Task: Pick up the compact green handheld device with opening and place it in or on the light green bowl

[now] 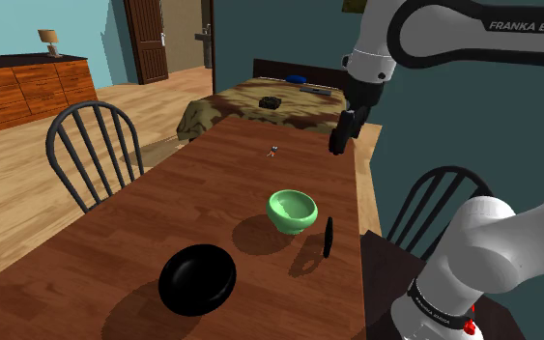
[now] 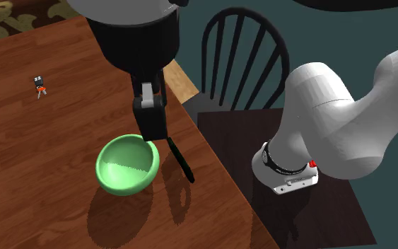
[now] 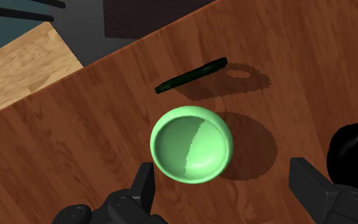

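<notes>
Dark green device: thin, stands on edge on the wooden table, just beside the light green bowl without touching it, near the table's edge. Gripper: above the bowl, fingers apart, holding nothing. Black bowl: same table, near the green one.

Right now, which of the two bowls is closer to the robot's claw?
The light green bowl: it lies in line with the open gripper, beside the thin dark green device. The black bowl sits farther off along the table.
</notes>
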